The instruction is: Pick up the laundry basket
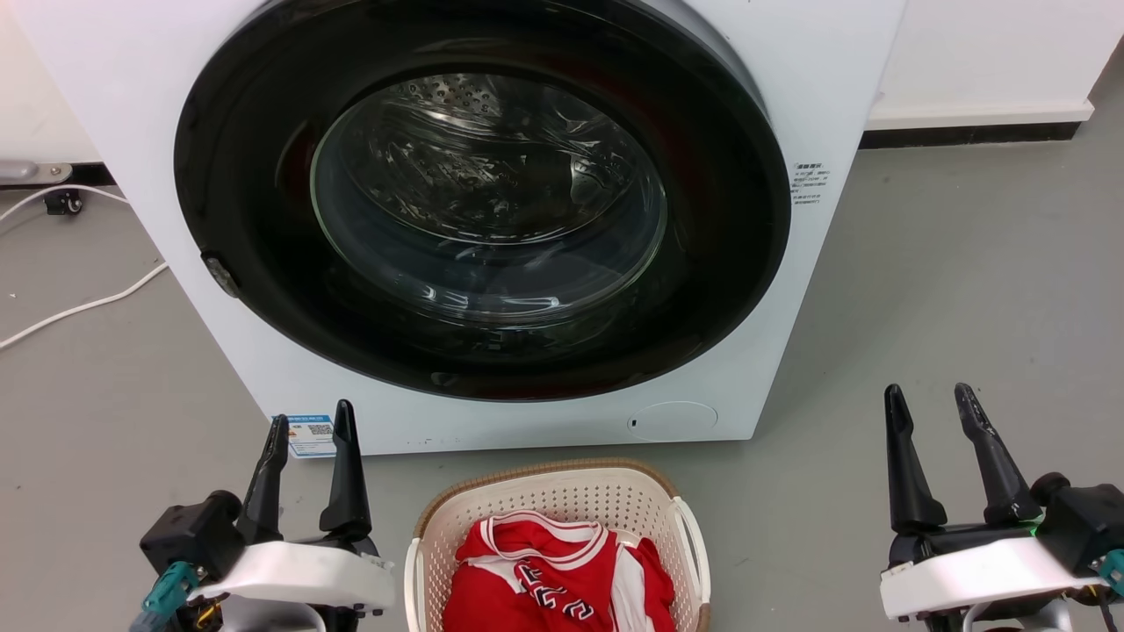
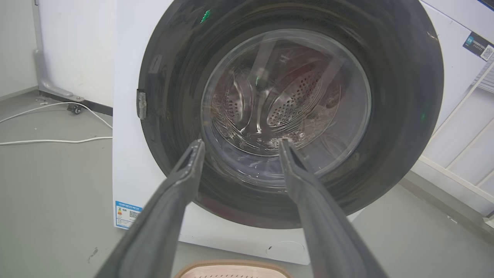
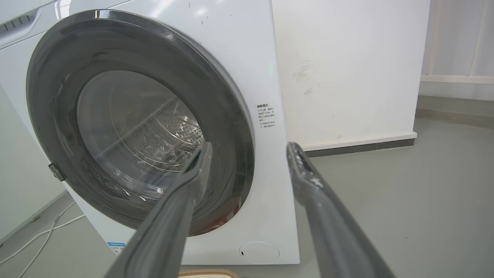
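Observation:
The laundry basket (image 1: 562,496), cream-white and perforated with a brown woven-look rim and white side handles, sits on the floor at the bottom centre of the head view, just in front of the washing machine. A red and white garment (image 1: 558,575) lies in it. Its rim (image 2: 231,268) peeks in at the bottom of the left wrist view and again as the rim (image 3: 208,273) in the right wrist view. My left gripper (image 1: 312,423) stands open to the basket's left, empty. My right gripper (image 1: 929,397) stands open well to the basket's right, also empty.
A white front-loading washing machine (image 1: 790,88) with its dark round door (image 1: 483,202) shut rises right behind the basket. White cables (image 1: 79,307) trail over the grey floor at the left. A white wall with a dark skirting (image 1: 966,133) runs at the back right.

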Tool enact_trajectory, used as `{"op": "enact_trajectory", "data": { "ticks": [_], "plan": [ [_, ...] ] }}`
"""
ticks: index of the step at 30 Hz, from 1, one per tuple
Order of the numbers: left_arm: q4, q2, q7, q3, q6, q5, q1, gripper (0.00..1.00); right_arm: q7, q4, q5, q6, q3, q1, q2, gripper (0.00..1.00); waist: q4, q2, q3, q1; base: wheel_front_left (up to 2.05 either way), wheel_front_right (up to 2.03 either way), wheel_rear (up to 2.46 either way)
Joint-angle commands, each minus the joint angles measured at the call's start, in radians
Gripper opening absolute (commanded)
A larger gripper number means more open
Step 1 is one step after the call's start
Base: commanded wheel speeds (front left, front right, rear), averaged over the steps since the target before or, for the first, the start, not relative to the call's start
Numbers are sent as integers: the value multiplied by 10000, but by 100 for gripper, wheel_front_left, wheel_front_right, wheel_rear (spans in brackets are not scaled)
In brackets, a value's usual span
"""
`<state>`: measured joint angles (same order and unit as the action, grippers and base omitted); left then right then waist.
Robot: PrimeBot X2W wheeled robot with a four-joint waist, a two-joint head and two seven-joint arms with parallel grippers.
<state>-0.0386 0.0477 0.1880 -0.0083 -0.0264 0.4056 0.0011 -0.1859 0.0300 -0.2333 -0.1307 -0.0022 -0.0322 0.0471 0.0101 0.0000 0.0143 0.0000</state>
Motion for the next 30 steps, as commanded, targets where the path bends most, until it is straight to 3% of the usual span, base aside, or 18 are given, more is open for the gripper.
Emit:
{"op": "enact_trajectory", "data": {
  "ticks": [1, 30],
  "plan": [
    [114, 33, 103, -37, -18, -329, 72, 100, -117, 154, 336, 0, 31, -86, 44, 100, -7, 0, 1, 0, 0, 0, 0],
    [30, 37, 656, -242, 287, -2639, 342, 100, -681, 174, 2873, 1, 115, -458, 50, 100, 100, 0, -62, 0, 0, 0, 0]
  ]
}}
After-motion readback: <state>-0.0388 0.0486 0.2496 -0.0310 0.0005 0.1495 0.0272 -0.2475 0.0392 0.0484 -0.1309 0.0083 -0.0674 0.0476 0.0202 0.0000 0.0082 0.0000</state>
